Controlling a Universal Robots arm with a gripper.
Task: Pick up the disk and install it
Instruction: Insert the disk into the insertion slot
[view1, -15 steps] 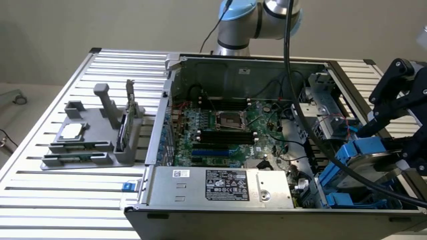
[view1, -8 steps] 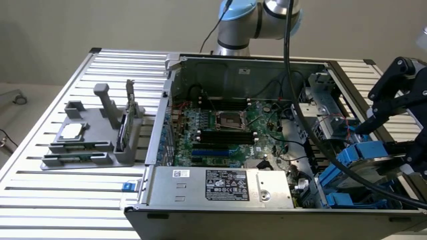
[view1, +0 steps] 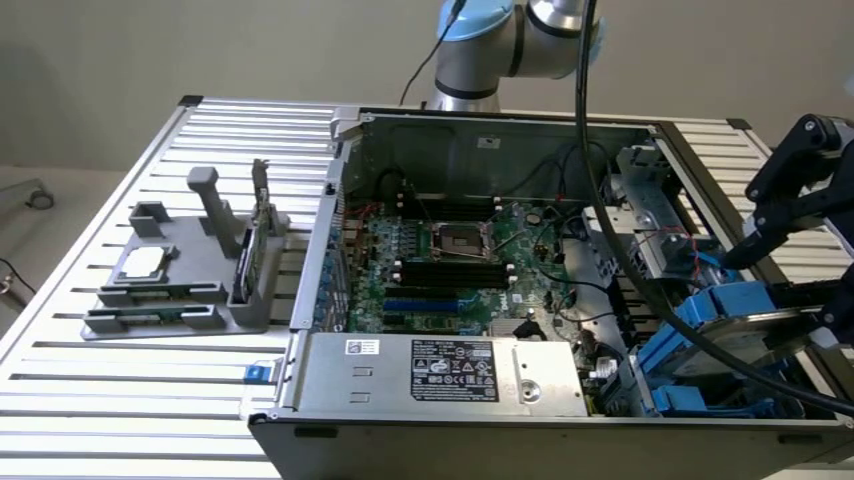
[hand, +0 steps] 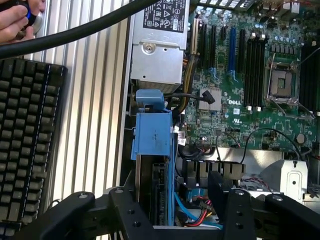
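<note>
Gripper (hand: 176, 197): fingers (hand: 125, 212) were held wide apart, nothing gripped. Disk (hand: 150, 185): was seen edge-on in its blue carrier (hand: 152, 132), set between those fingers inside the computer case (view1: 327, 260), near the power supply (hand: 157, 55)

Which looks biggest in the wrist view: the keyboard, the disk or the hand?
1. Keyboard
2. Disk
3. Hand, cut off by the picture's edge

The disk looks nearer the camera than the others, so its true size against them is unsure.
</note>
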